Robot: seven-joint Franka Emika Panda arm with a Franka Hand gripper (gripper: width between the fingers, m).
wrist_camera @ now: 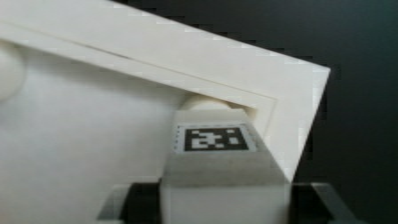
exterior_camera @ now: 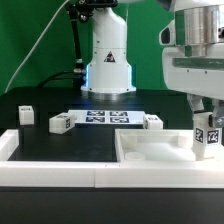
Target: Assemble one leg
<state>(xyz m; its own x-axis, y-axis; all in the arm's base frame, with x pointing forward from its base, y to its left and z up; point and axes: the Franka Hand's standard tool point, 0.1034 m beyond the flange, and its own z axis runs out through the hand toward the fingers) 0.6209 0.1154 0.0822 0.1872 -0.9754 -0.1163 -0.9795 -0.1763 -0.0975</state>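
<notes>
My gripper (exterior_camera: 207,127) is shut on a leg (exterior_camera: 207,137), a small white block with black-and-white tags, and holds it upright over the near right corner of the large white panel (exterior_camera: 150,152). In the wrist view the leg (wrist_camera: 217,160) runs from between the dark fingers (wrist_camera: 317,200) down to the panel's corner (wrist_camera: 125,110), its end at a rounded socket (wrist_camera: 214,102) just inside the raised rim. I cannot tell whether it touches the socket.
Three more legs stand on the black table: one at the exterior view's left (exterior_camera: 25,114), one beside the marker board (exterior_camera: 60,123), one right of it (exterior_camera: 152,121). The marker board (exterior_camera: 105,118) lies before the robot base (exterior_camera: 108,60). White border rails (exterior_camera: 60,172) run along the front.
</notes>
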